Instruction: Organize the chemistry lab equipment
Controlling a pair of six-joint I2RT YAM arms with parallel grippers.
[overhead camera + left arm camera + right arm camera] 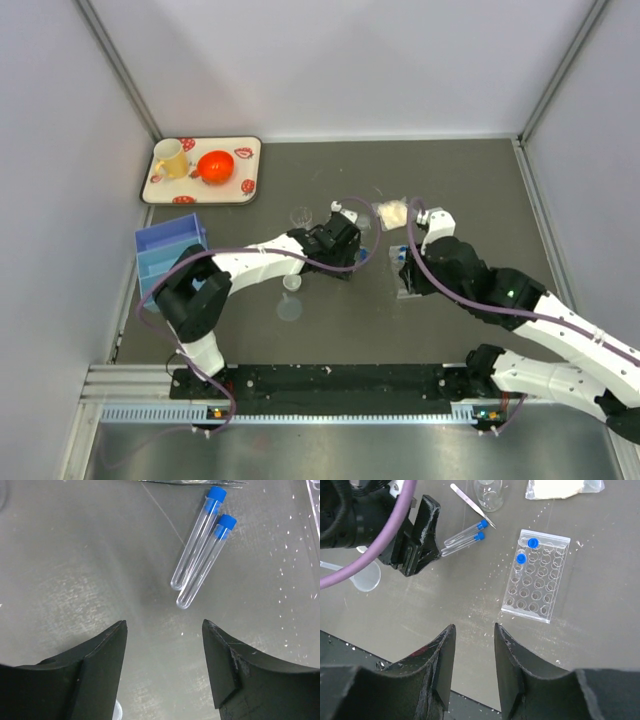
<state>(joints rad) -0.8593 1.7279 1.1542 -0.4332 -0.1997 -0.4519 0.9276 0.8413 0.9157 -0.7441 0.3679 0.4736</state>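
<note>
Two blue-capped tubes (200, 555) lie side by side on the dark table, just ahead of my left gripper (165, 625). That gripper is open, with only bare table between its fingers. The right wrist view shows the same tubes (463, 538) beside the left gripper's black fingers (417, 537). A clear gridded tube rack (535, 577) stands to their right, with two blue-capped tubes (527, 550) upright in its far left holes. My right gripper (474, 627) hangs above the table near the rack, open a little, with nothing in it.
A thin rod (472, 505), a clear flask (490, 492) and a plastic bag (560, 487) lie beyond the tubes. A funnel (365, 575) is at the left. A tray (245, 150) holds a yellow mug (172, 160) and an orange-red bowl (215, 166). A blue bin (168, 248) stands at the left edge.
</note>
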